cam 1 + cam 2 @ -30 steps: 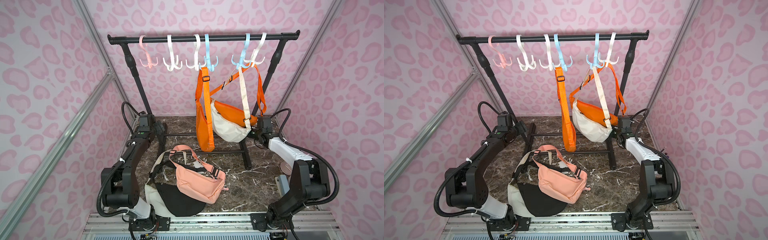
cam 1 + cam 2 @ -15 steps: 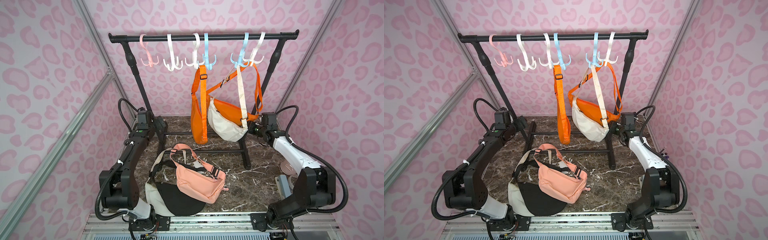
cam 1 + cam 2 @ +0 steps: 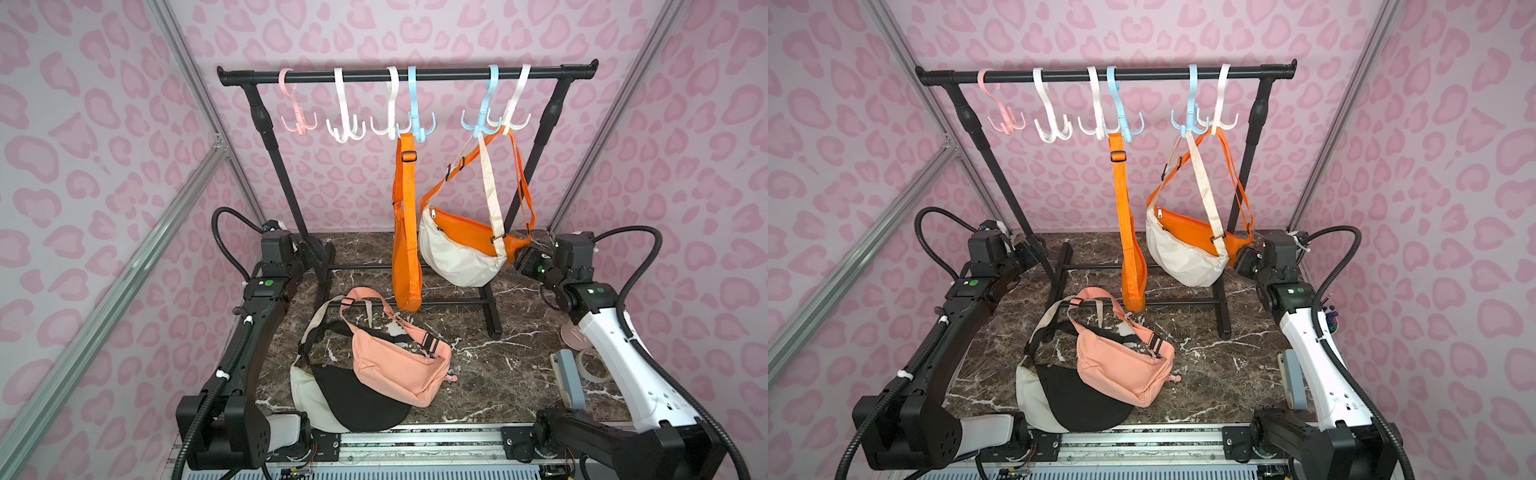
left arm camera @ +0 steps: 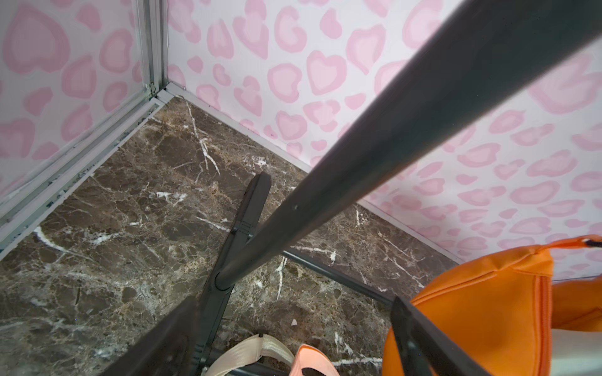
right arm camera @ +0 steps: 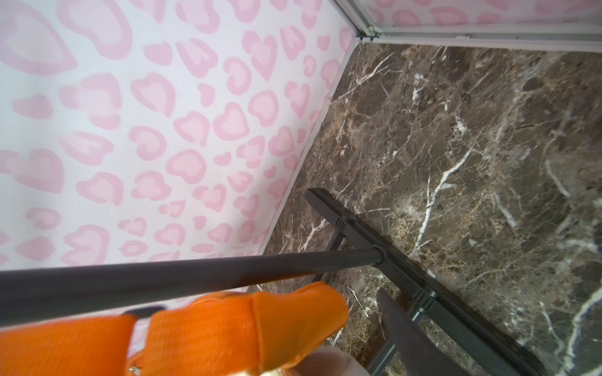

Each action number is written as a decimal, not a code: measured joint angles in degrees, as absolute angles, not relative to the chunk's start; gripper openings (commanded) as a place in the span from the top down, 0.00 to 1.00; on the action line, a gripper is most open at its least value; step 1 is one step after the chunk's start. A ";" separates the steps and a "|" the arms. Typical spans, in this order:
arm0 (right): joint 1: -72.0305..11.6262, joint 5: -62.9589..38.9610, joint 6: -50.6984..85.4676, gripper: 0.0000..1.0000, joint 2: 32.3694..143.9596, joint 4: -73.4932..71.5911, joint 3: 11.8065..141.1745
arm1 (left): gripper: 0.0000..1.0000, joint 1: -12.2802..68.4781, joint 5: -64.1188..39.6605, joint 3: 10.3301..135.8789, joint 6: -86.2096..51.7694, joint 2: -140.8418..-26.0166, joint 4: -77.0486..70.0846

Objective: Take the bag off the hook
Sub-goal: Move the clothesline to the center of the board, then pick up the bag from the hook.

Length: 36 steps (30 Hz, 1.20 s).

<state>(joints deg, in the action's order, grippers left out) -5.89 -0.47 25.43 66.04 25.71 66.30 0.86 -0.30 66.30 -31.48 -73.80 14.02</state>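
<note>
Standing wide apart, the left gripper's dark fingers held nothing. Its wrist view showed the foot of the black rack and bare marble in the gap between them. In both top views this gripper sat low beside the rack's left upright.

The right gripper sat at the rack's right upright, its tip just beside the end of the rear orange bag. Only one of its fingers showed in the wrist view. It was set close beside the bag's orange corner, with tabletop visible between. The jaws looked parted and clamped on nothing; the other finger was hidden by fabric.

That bag was not yet off its hook. It hung behind a cream bag, both straps rising to a light-blue hook and a white hook side by side. Which prong carried which strap I could not tell.

A second orange bag hung edge-on from the middle blue hook on the same rail.

Nearer the arms' bases, a peach bag lay on top of a black-and-cream bag on the marble tabletop.
</note>
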 measured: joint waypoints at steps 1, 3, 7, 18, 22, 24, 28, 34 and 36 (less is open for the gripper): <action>-7.40 0.67 24.99 0.33 65.14 27.09 67.05 | 0.10 0.86 -0.45 66.35 -31.33 -73.19 14.09; -11.18 3.09 23.77 0.34 63.77 29.30 68.86 | 0.11 0.86 -0.54 66.72 -30.33 -72.20 14.52; -17.12 8.36 22.04 0.38 60.05 32.62 70.63 | 0.13 0.89 -1.13 67.64 -28.60 -69.63 15.16; -40.01 24.47 19.00 0.40 55.48 33.15 71.42 | 0.15 8.29 -5.43 68.97 -21.67 -65.82 14.35; -48.27 26.13 15.55 0.39 58.39 28.58 71.46 | 0.16 11.42 -8.25 67.44 -18.04 -65.43 8.43; -51.51 26.09 13.82 0.39 60.97 26.02 71.83 | 0.17 12.10 -9.32 66.98 -17.06 -66.32 5.45; -55.55 24.53 11.20 0.38 67.99 21.65 74.30 | 0.17 13.65 -11.84 69.63 -15.94 -71.22 1.30; -57.28 21.69 11.22 0.36 75.44 16.16 76.75 | 0.13 15.57 -15.33 73.89 -14.96 -78.06 -4.78; -57.19 20.99 12.14 0.35 77.41 14.85 77.12 | 0.13 16.16 -16.32 74.72 -14.68 -80.25 -6.81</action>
